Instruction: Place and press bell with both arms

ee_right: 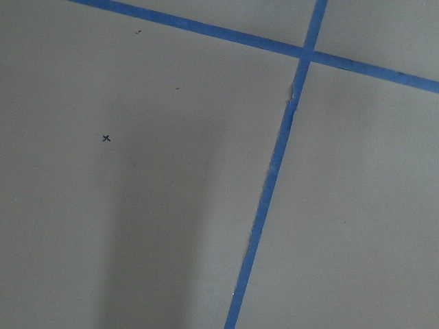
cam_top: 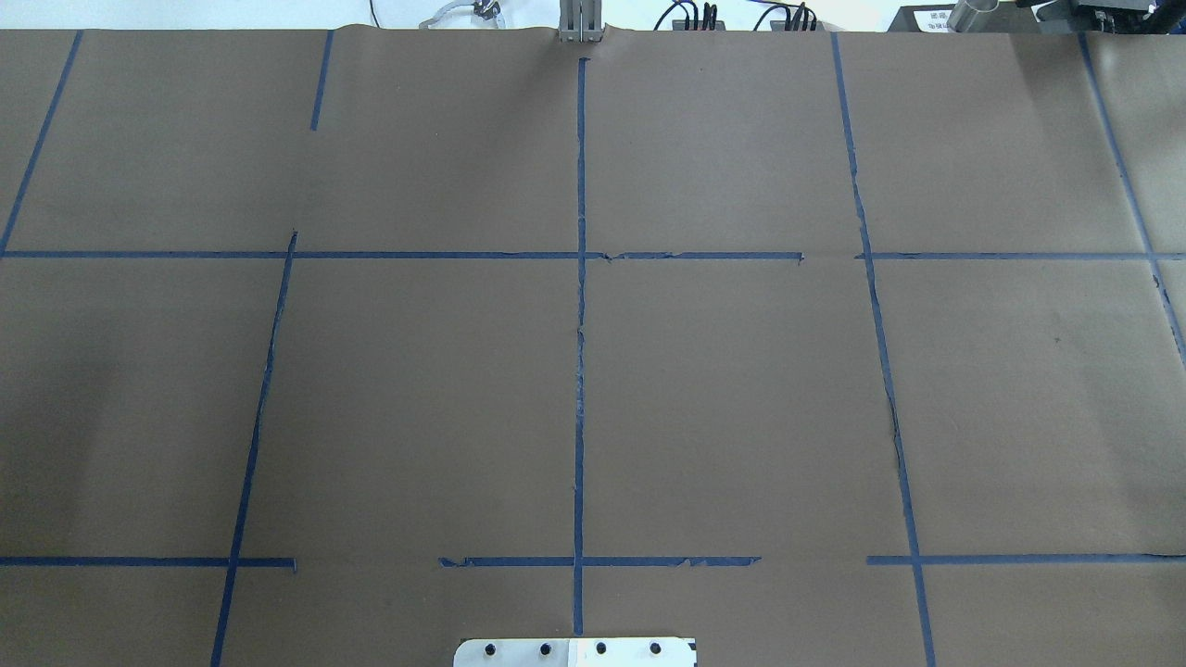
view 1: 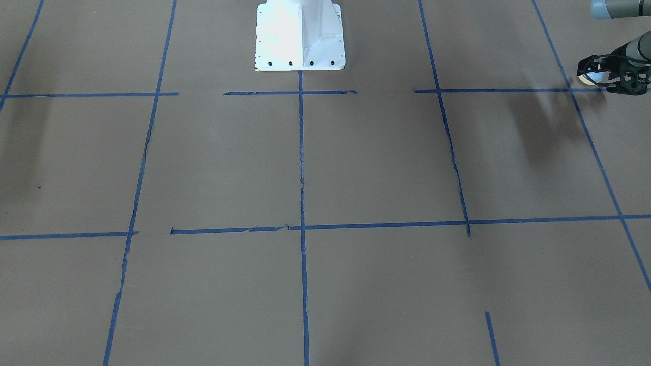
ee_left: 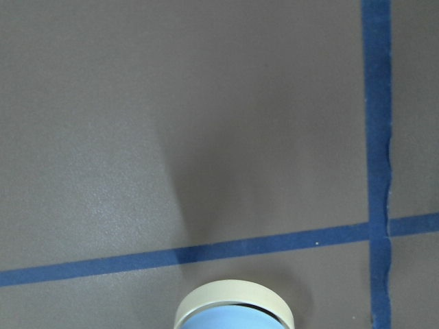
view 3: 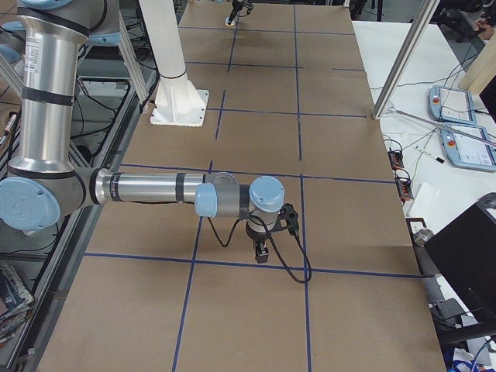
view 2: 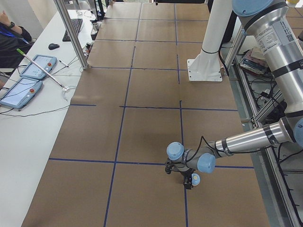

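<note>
The bell [view 1: 594,78], light blue with a cream base ring, is between the open black fingers of my left gripper [view 1: 590,72] at the view's far right edge, on the table by a blue tape line. The exterior left view shows the same gripper [view 2: 185,176] with the bell [view 2: 195,179] on the near arm. The left wrist view shows only the bell's rim [ee_left: 233,307] at the bottom edge. My right gripper [view 3: 262,246] hangs low over the table in the exterior right view only. It is open.
The white bolted pedestal [view 1: 300,35] stands at the table's robot side. Blue tape lines [cam_top: 580,371] divide the brown table into squares. An operators' desk with tablets [view 2: 28,80] and a metal post [view 2: 71,33] runs along the far side.
</note>
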Robot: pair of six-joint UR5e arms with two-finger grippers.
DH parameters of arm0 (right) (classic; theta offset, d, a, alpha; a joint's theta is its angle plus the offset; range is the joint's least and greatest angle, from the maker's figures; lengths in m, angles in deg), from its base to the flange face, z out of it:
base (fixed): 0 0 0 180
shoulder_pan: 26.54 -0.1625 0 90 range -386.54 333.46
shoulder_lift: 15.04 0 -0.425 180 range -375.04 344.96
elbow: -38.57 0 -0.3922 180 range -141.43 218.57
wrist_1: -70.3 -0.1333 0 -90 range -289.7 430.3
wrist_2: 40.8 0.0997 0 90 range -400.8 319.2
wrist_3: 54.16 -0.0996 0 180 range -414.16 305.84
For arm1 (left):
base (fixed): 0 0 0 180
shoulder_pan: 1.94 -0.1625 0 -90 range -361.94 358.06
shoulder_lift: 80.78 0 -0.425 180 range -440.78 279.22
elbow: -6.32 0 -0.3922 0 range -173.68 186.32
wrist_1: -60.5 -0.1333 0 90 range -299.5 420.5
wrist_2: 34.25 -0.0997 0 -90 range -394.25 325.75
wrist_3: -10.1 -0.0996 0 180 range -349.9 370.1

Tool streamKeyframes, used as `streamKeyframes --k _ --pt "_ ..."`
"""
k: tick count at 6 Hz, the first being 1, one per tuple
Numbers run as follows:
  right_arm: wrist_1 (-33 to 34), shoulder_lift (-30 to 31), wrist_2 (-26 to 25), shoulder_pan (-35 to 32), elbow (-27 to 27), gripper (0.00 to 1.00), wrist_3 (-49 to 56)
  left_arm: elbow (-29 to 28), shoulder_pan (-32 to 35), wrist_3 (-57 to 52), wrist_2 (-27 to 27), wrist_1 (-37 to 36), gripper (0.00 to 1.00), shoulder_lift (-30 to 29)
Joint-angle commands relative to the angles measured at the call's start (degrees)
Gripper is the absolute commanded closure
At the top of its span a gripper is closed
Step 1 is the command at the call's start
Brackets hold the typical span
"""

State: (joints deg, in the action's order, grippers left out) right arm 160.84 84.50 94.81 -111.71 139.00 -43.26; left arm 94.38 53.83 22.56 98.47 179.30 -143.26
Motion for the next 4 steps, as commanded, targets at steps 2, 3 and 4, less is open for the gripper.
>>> streamKeyframes --k 2,3,4 --pt "-0.01 0.04 0.0 0.0 -0.06 0.0 0.0 -0.52 -0.49 0.02 0.0 -0.06 0.0 -0.19" --pt "-0.01 0.04 0.0 0.0 -0.06 0.0 0.09 -0.87 -0.58 0.02 0.0 -0.06 0.0 -0.19" --pt "-0.01 0.04 0.0 0.0 -0.15 0.0 0.09 -0.88 -1.01 0.02 0.0 -0.06 0.0 -0.19"
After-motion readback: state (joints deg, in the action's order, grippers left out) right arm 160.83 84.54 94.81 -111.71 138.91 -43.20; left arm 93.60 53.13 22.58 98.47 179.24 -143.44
